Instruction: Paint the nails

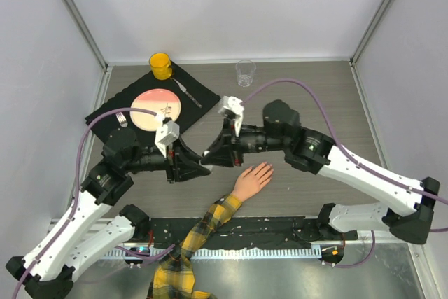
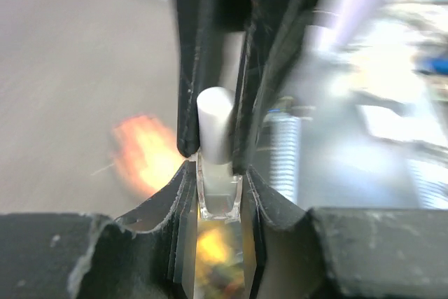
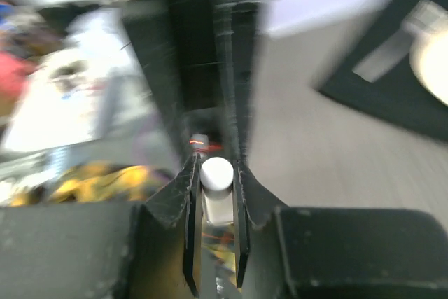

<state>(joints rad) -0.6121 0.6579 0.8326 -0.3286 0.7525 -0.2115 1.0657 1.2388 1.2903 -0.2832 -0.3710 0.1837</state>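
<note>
At the near edge a plaid sleeve (image 1: 203, 225) is cut off by the frame. The smooth peach hand (image 1: 253, 178) is laid past it, its nails (image 1: 269, 168) too small to be made out. Just beyond, a clear bottle (image 2: 219, 197) is clamped by the left gripper (image 2: 219, 173), and its white cylindrical cap (image 3: 215, 176) is pinched by the right gripper (image 3: 215, 164).

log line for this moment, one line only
left fingers: shut on clear bottle | right fingers: shut on white cap | cap: on bottle | mannequin hand: untouched
</note>
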